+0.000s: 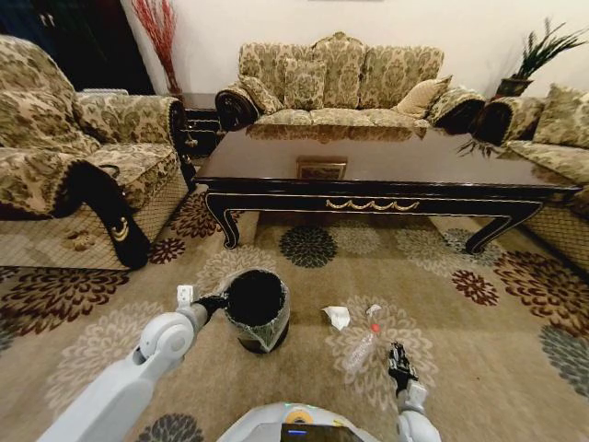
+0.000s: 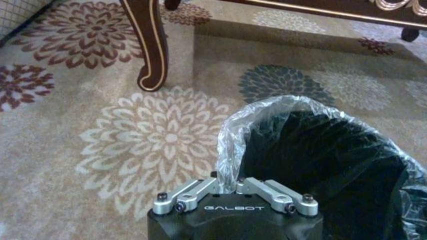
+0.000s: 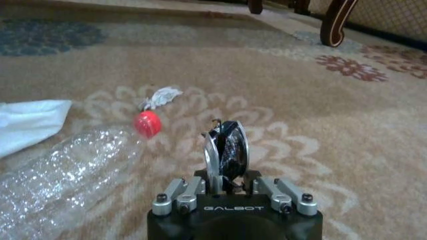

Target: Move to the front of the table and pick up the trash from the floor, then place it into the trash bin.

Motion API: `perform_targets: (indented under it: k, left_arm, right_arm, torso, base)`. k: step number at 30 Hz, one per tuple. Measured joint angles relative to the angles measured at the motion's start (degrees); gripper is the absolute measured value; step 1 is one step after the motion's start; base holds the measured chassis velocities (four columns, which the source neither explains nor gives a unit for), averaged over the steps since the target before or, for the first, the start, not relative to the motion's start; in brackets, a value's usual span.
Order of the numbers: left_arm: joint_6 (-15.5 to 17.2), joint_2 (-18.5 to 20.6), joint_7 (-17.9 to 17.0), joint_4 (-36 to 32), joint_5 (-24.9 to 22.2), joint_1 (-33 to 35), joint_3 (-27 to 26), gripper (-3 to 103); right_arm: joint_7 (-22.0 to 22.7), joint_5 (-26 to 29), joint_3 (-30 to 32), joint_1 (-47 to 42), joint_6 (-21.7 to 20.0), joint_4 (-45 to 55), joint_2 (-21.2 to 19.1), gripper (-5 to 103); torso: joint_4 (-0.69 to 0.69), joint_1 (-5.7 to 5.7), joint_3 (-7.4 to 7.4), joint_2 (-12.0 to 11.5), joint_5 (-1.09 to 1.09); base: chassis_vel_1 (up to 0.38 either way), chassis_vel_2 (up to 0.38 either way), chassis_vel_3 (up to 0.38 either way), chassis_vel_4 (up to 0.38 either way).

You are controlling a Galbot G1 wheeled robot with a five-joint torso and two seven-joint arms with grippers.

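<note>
Beige carpet (image 1: pixel 479 331): floral medallions in brown, grey and cream; it carries the table, the bin and the litter.
Coffee table (image 1: pixel 386 161): dark glossy wood with a gold ornament on its apron, standing across the far part of the carpet; its right end is in full view.
Trash bin (image 1: pixel 256 308): small, round, black inside, on the carpet in front of the table's left half; its translucent liner (image 2: pixel 233 132) is crumpled over the rim. The left wrist view cuts off its near side.
Left gripper (image 1: pixel 213 302): at the bin's left rim, clenched on the rim and liner; the fingertips themselves are hidden behind the plastic.
Crumpled white paper (image 1: pixel 338 317): on the carpet just right of the bin; in the right wrist view only a corner of it shows at the frame edge.
Clear plastic bottle (image 1: pixel 361 348): lying on its side beside the paper, red cap (image 3: pixel 147 123) pointing toward the table; its base runs out of the right wrist view.
Small grey-white scrap (image 3: pixel 160 96): just beyond the cap; what it is cannot be told.
Right gripper (image 1: pixel 398 357): low over the carpet, just right of the bottle, grasping a small black crinkled piece (image 3: pixel 230 148) with a shiny rim; its make is hard to tell.
</note>
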Motion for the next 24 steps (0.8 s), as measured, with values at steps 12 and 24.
perform_targets:
  k: [12,24]
  left_arm:
    - [1.0,0.4,-0.4,0.5,0.3,-5.8,6.6,3]
    - [1.0,0.2,-5.4,4.1,-5.7,-24.6,25.2,3]
  right_arm:
    - [-0.9,1.6,2.1,-16.6,1.6,26.6,-1.8,31]
    - [-0.6,-4.7,-5.3,-25.6,-0.5,52.6,-1.8,31]
  torso:
    - [-0.01,-0.01,0.0,0.0,-0.02]
    - [0.0,-0.01,0.01,0.0,-0.01]
  base:
    - [0.0,0.0,0.0,0.0]
    - [0.0,0.0,0.0,0.0]
